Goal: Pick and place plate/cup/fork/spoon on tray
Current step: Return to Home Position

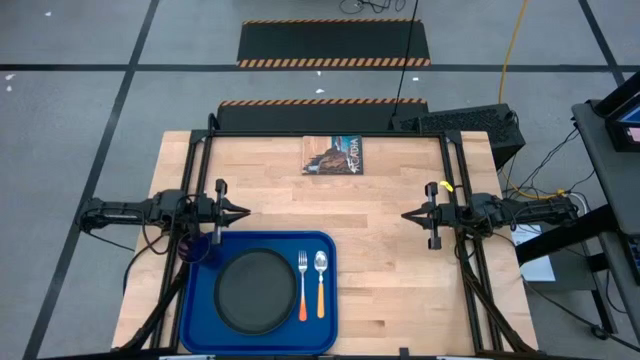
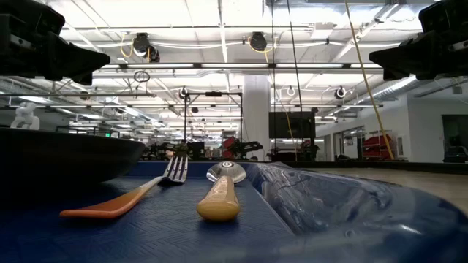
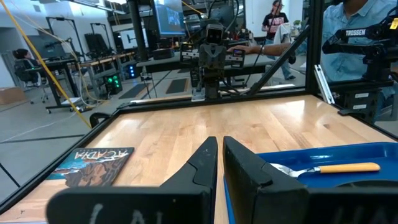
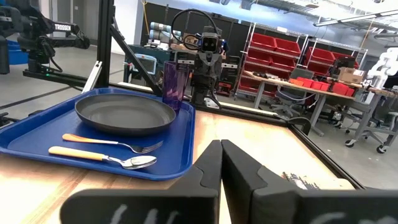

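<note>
The blue tray (image 1: 195, 325) sits at the near left of the wooden worktop (image 1: 390, 240), carrying the black plate (image 1: 255, 291), with the fork (image 1: 302, 288) just beside the plate and the spoon (image 1: 321, 283) beside the fork, while the purple cup (image 4: 175, 84) stands upright in the tray's corner below the left arm. The left gripper (image 1: 243, 212) hovers just past the tray's far edge with its fingers closed on nothing. The right gripper (image 1: 407, 214) hangs well apart over bare wood, fingers likewise closed and empty, and a printed card (image 1: 334, 155) lies at the far edge.

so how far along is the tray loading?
Looks done: plate, cup, fork and spoon all sit on the tray. Nothing in hand: left gripper and right gripper are shut, empty, above the table. Nothing visibly left.
</note>
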Robot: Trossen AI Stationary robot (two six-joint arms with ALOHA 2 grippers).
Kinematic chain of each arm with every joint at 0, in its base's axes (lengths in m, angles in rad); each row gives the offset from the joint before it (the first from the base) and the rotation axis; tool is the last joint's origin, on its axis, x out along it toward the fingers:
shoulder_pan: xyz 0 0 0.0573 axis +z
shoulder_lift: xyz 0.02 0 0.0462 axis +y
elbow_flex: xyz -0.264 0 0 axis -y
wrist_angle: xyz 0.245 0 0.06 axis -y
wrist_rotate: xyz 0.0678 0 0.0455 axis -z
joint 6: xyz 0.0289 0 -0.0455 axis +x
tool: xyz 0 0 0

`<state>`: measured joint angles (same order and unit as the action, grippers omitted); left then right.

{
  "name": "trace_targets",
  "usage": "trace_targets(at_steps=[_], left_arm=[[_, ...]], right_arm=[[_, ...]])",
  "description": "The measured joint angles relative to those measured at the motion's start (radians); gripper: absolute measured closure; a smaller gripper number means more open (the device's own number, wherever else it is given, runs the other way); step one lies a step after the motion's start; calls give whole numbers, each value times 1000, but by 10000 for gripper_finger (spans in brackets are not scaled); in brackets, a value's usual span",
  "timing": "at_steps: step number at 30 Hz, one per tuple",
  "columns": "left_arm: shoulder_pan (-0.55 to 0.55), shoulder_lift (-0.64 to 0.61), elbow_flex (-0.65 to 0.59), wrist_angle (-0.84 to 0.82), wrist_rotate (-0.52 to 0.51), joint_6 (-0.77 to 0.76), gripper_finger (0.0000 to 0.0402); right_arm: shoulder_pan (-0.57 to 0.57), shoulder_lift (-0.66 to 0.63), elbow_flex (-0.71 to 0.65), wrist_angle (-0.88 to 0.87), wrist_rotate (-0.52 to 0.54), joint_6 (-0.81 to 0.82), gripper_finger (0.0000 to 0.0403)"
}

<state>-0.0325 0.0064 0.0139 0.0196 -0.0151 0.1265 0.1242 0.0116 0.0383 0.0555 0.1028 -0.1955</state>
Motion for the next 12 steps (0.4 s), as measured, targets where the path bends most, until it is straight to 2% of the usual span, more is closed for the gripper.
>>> trace_targets(at_steps=[12], left_arm=[[0, 0, 0, 0, 5, 0, 371]], right_arm=[[0, 0, 0, 0, 0, 0, 403]])
